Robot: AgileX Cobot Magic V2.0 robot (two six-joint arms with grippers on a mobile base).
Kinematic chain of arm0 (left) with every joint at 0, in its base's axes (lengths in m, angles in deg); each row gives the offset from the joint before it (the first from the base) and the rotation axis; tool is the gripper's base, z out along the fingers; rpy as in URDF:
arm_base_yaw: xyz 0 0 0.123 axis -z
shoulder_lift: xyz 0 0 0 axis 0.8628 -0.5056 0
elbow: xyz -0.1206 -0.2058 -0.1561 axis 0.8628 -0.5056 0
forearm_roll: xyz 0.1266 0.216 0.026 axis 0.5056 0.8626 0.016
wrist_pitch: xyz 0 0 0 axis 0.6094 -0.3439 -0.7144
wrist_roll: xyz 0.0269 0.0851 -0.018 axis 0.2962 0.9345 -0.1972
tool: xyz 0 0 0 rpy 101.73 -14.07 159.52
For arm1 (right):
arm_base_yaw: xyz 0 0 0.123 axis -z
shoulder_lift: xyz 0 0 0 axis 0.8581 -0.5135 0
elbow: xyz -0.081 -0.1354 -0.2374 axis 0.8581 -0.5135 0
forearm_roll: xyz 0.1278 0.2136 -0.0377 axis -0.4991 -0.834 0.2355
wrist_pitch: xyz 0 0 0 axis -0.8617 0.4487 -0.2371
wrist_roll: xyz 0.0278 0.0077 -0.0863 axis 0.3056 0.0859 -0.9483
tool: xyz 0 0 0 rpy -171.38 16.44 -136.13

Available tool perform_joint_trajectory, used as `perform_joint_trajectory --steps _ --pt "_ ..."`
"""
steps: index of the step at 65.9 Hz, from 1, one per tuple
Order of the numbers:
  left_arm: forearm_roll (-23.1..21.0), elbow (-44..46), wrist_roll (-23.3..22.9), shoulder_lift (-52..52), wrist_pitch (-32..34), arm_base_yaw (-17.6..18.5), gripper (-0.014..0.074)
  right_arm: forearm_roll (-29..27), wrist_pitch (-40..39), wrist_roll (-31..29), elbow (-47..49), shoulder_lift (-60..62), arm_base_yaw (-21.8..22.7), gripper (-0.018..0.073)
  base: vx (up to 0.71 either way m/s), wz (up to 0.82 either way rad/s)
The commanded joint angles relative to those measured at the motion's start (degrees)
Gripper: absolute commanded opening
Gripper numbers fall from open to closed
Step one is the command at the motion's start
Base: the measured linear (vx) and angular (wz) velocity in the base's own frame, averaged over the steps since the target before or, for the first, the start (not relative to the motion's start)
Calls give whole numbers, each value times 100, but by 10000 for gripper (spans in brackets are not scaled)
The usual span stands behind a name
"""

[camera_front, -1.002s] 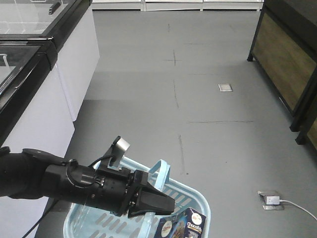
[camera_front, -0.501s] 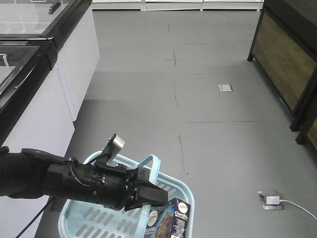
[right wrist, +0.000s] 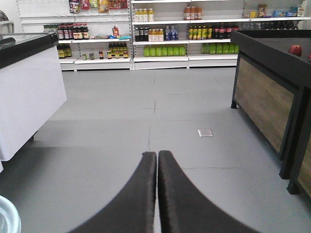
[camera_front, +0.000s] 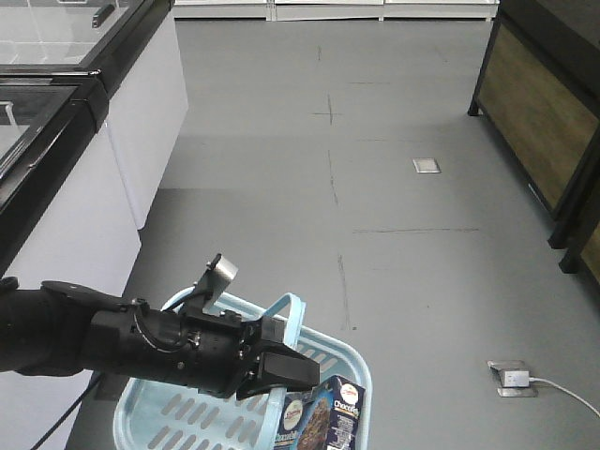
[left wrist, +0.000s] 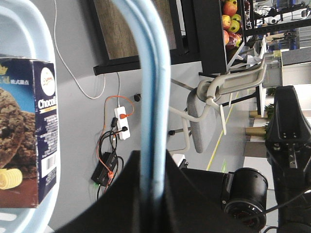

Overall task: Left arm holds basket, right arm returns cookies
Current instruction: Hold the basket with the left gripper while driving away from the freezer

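1. The basket (camera_front: 159,412) seems to hang above the floor by its handle (camera_front: 288,316) alone, pinched in the left hand (camera_front: 302,373). If that pinch is weak, the basket could swing or drop.
2. The cookies (camera_front: 323,419) stand upright inside the basket, at its near right end. A tilt could tip the box over.
3. The right hand (right wrist: 157,167) is empty, its fingers pressed together. It must spread before reaching in, or it may knock the box.
4. The floor (camera_front: 403,178) is grey, with some cables on it. White freezer cabinets (camera_front: 75,216) stand left, a dark wooden stand (camera_front: 530,112) right, and stocked shelves (right wrist: 165,39) far.
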Motion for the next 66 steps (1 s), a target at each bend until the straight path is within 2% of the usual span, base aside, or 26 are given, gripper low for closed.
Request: perform_joint_trajectory --steps 1,66 --pt "-377 114 76 303 -416 44 -7 23 -449 -7 6 58 -3 -8 0 0" --pt "-371 114 76 303 -451 44 -7 23 -449 -7 6 58 -3 -8 7 -1"
